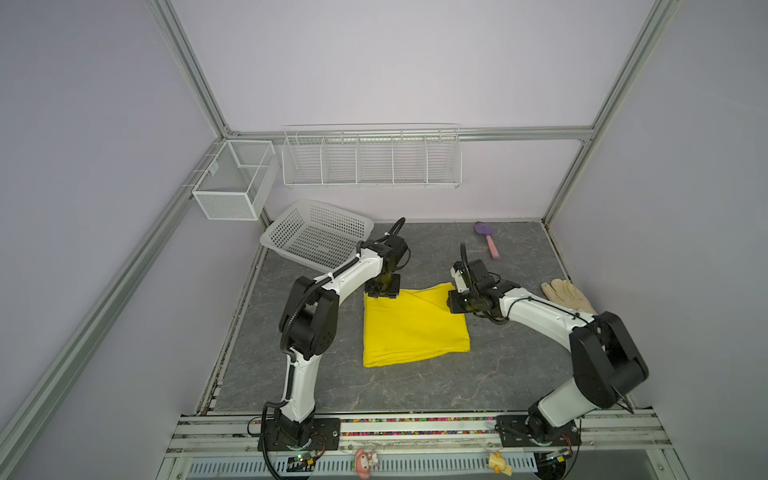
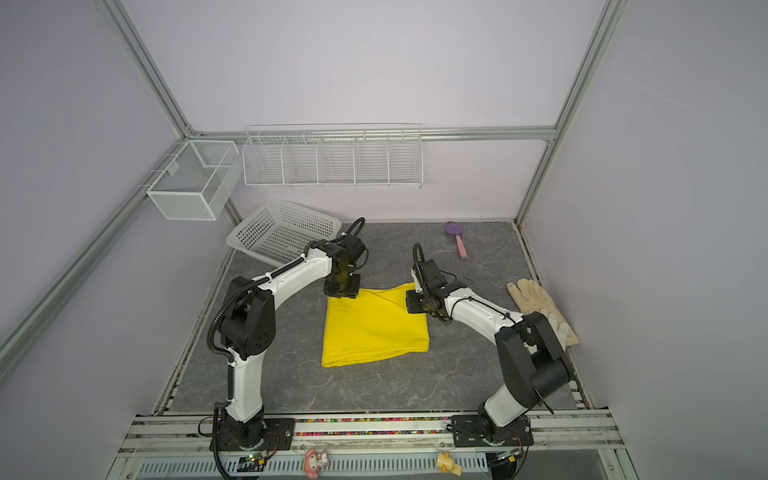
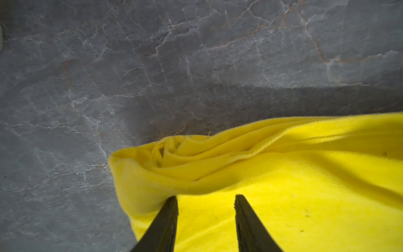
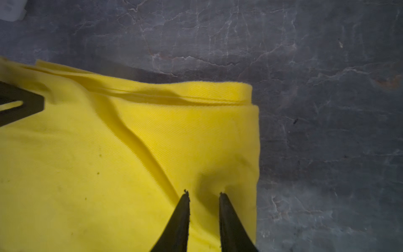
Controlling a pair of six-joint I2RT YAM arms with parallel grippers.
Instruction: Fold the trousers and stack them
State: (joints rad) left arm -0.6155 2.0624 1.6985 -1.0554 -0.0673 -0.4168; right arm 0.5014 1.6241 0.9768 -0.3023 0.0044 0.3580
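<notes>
- L gripper [image 3: 206, 197]: jaws apart, tips at far-left corner of trousers [image 1: 415, 328].
- R gripper [image 4: 204, 193]: narrow gap at far-right corner; grip unclear.
- Folded bulk lies nearward of both.

The folded trousers [image 1: 415, 328] fill the middle of the table [image 1: 415, 386], and the left arm [image 1: 353, 274] and right arm [image 1: 540, 309] reach over their far corners. The near edge lies bare. A white basket [image 1: 316, 237] blocks the far left corner, a purple scoop [image 1: 487, 240] lies near the far edge, and cream gloves [image 1: 567, 296] lie along the right edge.
</notes>
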